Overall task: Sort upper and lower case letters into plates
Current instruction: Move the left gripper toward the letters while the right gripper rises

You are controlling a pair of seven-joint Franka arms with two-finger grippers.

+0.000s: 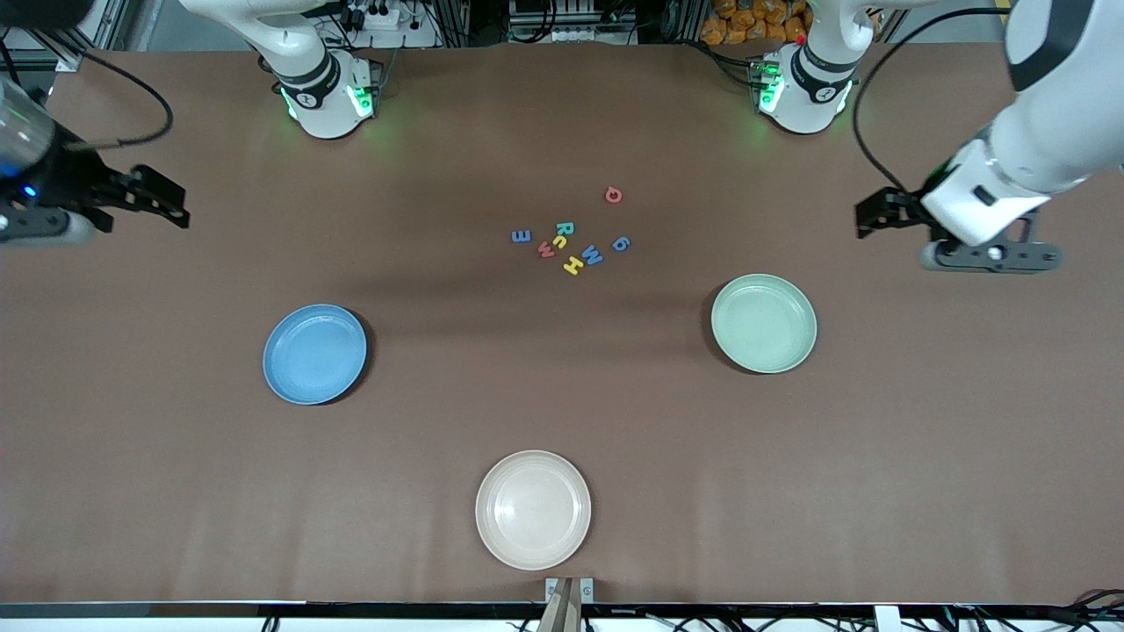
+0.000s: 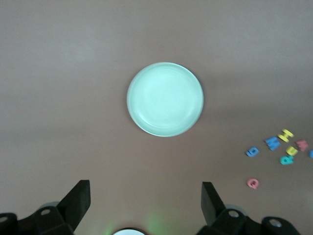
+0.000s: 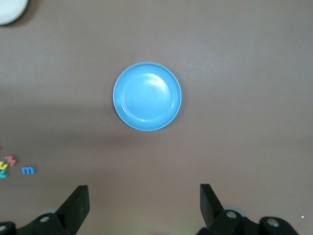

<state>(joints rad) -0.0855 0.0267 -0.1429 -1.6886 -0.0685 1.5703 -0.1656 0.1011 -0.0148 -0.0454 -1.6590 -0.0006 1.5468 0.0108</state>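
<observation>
Sorting not yet begun; both plates bare, both arms raised.

The letters (image 1: 571,240) lie clustered mid-table, farther from the front camera than the blue plate (image 1: 314,354) and pale green plate (image 1: 763,323). The left gripper (image 1: 957,235) and right gripper (image 1: 110,206) hang over the table ends, fingers apart and holding nothing. Judgement: take an outlying piece first, descending squarely to avoid disturbing its neighbours.

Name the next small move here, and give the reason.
Probably bring the left gripper over the letters and down on the outlying red one. Both grippers, the right gripper too, hang open and empty at the table's ends, and the blue plate and green plate hold nothing.
</observation>
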